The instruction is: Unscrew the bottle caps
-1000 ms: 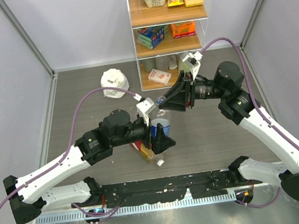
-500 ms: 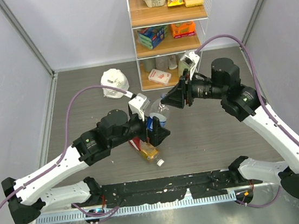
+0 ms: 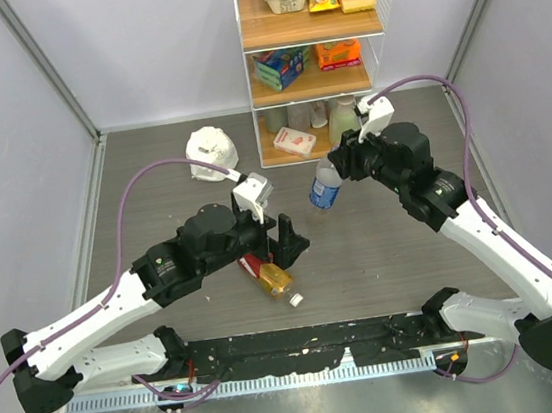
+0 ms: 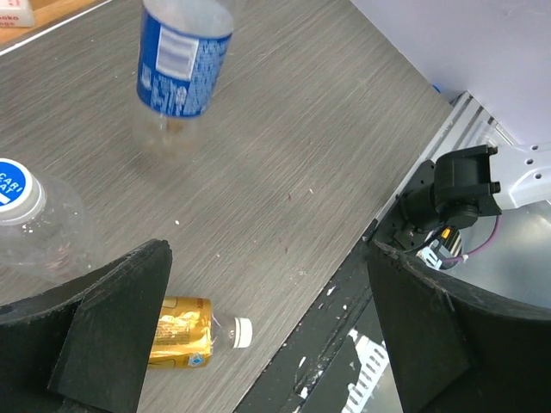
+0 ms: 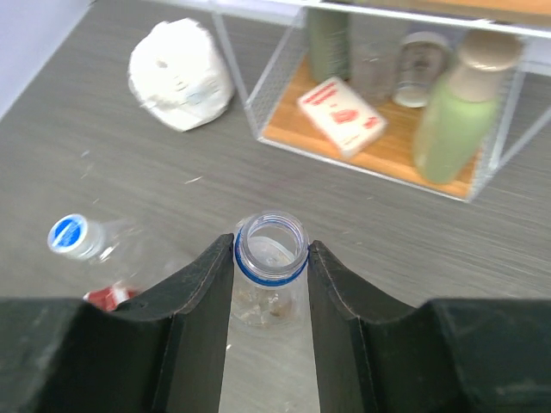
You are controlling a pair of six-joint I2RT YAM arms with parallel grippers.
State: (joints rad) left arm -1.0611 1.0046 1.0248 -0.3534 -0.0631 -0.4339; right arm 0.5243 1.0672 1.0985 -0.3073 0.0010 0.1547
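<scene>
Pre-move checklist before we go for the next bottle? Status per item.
1. Grip: right pincer clamps the blue-label bottle at its neck: ok.
2. That bottle opened: ok, neck bare.
3. Free hand: left pincer open, empty: ok.
4. Opened: amber bottle: not ok, white cap on.
5. Opened: clear bottle: not ok, blue cap on.
6. Found: loose cap: cannot tell, not in view.

From above, the left hand (image 3: 289,245) hides part of the amber bottle (image 3: 274,280).

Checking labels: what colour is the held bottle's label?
Bottle label: blue, best in left wrist view.
</scene>
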